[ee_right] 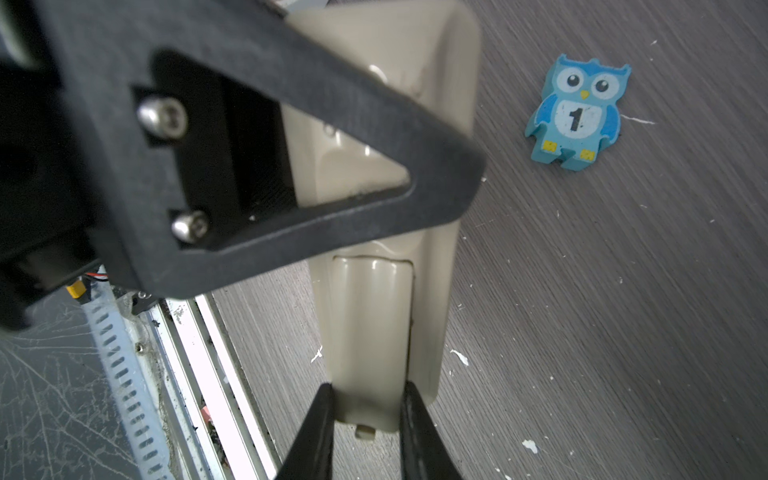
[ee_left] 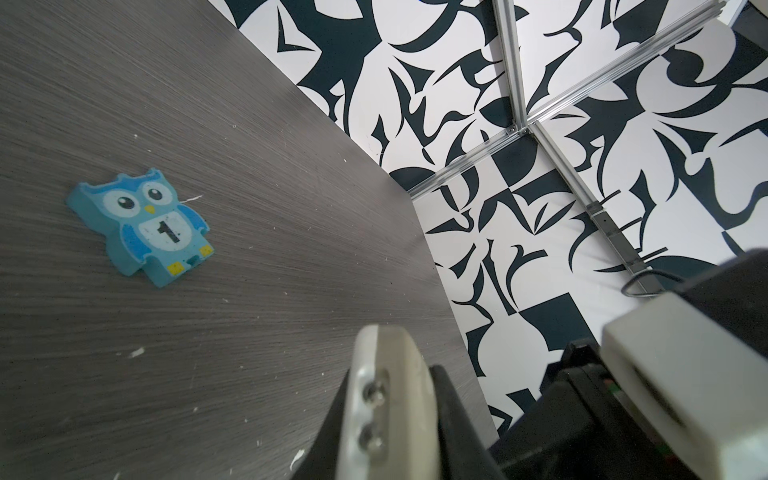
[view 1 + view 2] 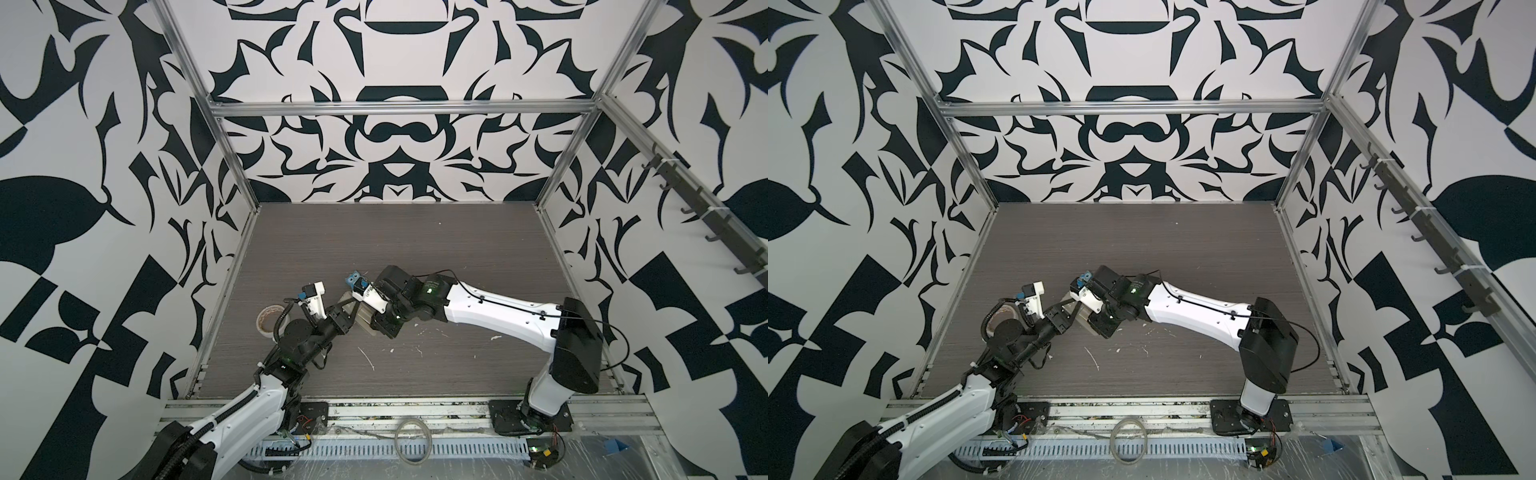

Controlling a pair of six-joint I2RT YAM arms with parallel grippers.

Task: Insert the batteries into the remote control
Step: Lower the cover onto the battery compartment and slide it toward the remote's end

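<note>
A robot lab cell: aluminium frame (image 3: 399,109), patterned walls (image 3: 399,54), wood-grain bench (image 3: 415,249).

Bright, even light; faint shadows.
Top views bow at edges; wrist views blur near jaws; small glare on remote control (image 1: 374,316).

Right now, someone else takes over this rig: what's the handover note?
Right gripper: shut on the battery cover of the long pale plastic remote control, back up.
Left gripper: shut on the remote, holding it.
Slim dark batteries: not in view.
Done: battery cover is in the right gripper, not seated; cells inside unconfirmed.
Left: seat cover, check latch, release. Small blue owl figure lies beside, ignore.
</note>
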